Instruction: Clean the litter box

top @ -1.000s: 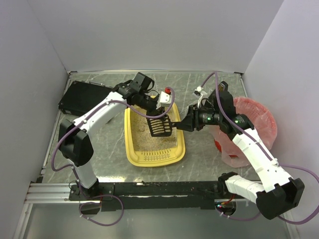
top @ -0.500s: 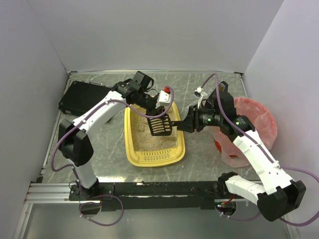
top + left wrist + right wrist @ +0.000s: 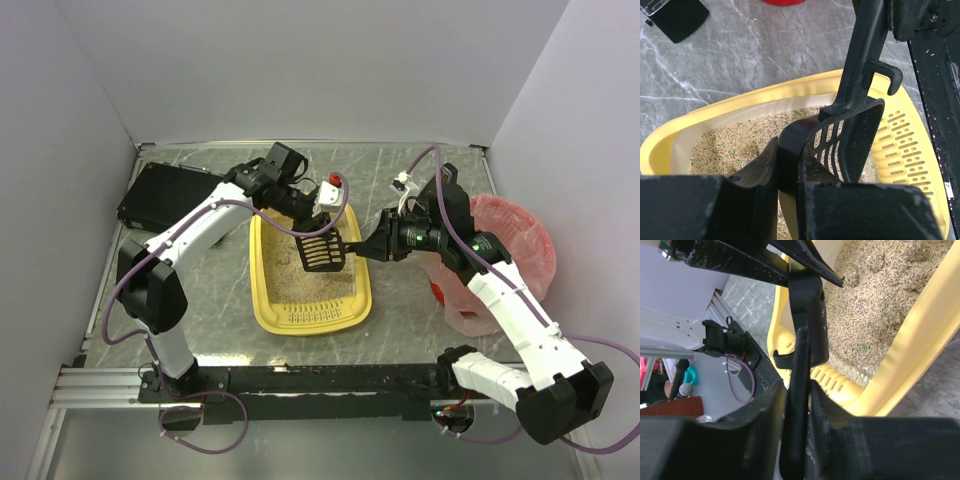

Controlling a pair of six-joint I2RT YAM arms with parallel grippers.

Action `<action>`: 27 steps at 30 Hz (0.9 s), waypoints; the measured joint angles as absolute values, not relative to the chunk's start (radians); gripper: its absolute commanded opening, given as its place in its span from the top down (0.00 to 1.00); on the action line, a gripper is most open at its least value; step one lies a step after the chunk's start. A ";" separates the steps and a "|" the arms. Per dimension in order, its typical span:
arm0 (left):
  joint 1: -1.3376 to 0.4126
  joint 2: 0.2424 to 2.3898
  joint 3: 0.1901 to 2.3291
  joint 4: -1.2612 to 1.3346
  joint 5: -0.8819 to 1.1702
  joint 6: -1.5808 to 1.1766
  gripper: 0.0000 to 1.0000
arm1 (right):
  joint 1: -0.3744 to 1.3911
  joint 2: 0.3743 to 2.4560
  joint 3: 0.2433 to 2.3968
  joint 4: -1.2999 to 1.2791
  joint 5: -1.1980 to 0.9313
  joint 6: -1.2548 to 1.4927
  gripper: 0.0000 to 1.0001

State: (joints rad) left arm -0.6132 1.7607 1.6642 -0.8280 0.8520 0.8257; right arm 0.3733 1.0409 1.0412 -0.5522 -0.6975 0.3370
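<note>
The yellow litter box (image 3: 262,300) lies mid-table with beige litter (image 3: 730,147) inside and a slotted rim (image 3: 910,145) at its near end. A black slotted scoop (image 3: 320,253) hangs over the litter. My left gripper (image 3: 303,222) is shut on the scoop's back rim (image 3: 790,140), as the left wrist view (image 3: 788,152) shows. From the right, my right gripper (image 3: 362,246) has its fingers closing on both sides of the scoop's handle (image 3: 800,370), seen in the right wrist view (image 3: 798,387). The hooked handle end (image 3: 885,75) sticks out over the box rim (image 3: 920,330).
A pink-red bag-lined bin (image 3: 515,250) stands at the right, under my right arm. A flat black box (image 3: 165,195) lies at the back left. A small white thing with a red top (image 3: 333,190) sits on my left wrist, above the back end of the litter box. Walls close in the table.
My right gripper's fingers have closed in on the scoop's handle. The left arm and the scoop have stayed almost still.
</note>
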 measured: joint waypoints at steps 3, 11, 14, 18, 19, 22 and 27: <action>-0.613 1.761 1.664 -0.829 0.852 0.823 0.97 | 0.373 1.041 1.038 -0.552 -0.694 0.336 0.91; -0.614 1.757 1.651 -0.763 0.831 0.731 0.03 | 0.381 1.032 1.023 -0.540 -0.662 0.298 1.00; -0.615 1.732 1.613 -0.664 0.797 0.627 0.03 | 0.389 1.017 1.034 -0.575 -0.582 0.292 1.00; -0.615 1.597 1.453 -0.419 0.640 0.385 0.03 | 0.442 1.018 1.083 -0.643 -0.425 0.292 1.00; -0.615 1.566 1.426 -0.387 0.597 0.341 0.03 | 0.481 1.029 1.108 -0.666 -0.364 0.294 1.00; -0.617 1.436 1.331 -0.260 0.353 0.111 0.03 | 0.584 1.078 1.188 -0.712 -0.218 0.294 1.00; -0.617 1.294 1.309 -0.257 -0.078 -0.241 0.03 | 0.723 1.206 1.316 -0.753 0.036 0.291 1.00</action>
State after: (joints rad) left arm -0.6167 1.2938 1.3094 -0.2573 -0.0776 -0.2409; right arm 0.7235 1.2057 1.3163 -0.7528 0.0360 0.2909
